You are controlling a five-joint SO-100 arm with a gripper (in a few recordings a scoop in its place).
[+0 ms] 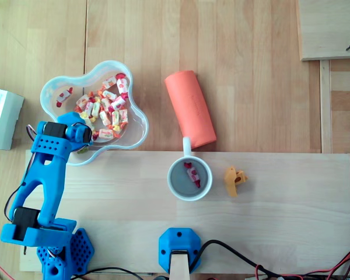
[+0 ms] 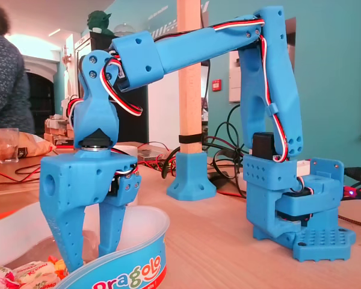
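End effector (image 2: 90,259) spread, tips in bowl (image 1: 141,123), nothing pinched. I count one candy (image 1: 192,174) in cup (image 1: 171,185); heap of candies (image 1: 108,108) left in bowl.

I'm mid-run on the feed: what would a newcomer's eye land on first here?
The blue gripper stands out, its fingers spread and pointing down into the flower-shaped bowl of wrapped candies at the left of the overhead view. In the middle of the table a white mug holds a single candy. A salmon roll lies just above the mug in the picture, and a small yellow piece sits to its right.
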